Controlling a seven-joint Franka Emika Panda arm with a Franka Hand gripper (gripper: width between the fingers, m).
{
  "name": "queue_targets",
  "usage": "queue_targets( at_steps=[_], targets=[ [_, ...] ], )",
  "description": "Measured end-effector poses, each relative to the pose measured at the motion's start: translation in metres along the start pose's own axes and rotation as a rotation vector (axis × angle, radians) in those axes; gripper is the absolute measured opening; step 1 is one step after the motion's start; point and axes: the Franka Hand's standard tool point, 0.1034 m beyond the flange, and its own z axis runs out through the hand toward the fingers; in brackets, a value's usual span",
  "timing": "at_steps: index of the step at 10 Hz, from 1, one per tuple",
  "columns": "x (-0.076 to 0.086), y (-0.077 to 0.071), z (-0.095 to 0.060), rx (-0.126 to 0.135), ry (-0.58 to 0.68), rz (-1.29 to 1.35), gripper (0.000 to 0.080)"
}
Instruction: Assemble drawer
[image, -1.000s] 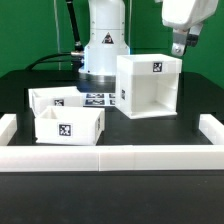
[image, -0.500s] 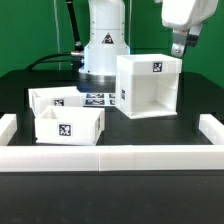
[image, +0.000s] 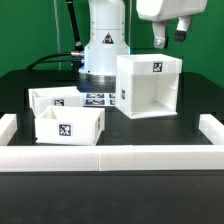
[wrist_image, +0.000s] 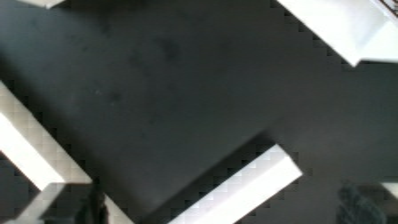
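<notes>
In the exterior view the fingers (image: 157, 39) hang spread and empty above the open-fronted case (image: 150, 88) on the black surface (image: 192, 106). The two trays (image: 68, 128) lie toward that view's left. The wrist view shows only blurred surface and white edges.

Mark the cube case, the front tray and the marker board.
cube case (image: 155, 67): exterior view, on its upper tag.
front tray (image: 63, 129): exterior view, on its near wall's tag.
marker board (image: 98, 99): exterior view, on the strip showing beside the case.
</notes>
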Motion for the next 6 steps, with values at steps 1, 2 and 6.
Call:
queue_targets(
  at_steps=[1,2,6],
  targets=[
    [0.000,0.000,0.000,0.000,-0.001,0.059,0.0650],
    [0.000,0.000,0.000,0.000,-0.001,0.099,0.0650],
    [-0.008,-0.020,0.003,-0.014,0.019,0.352,0.0650]
  ],
)
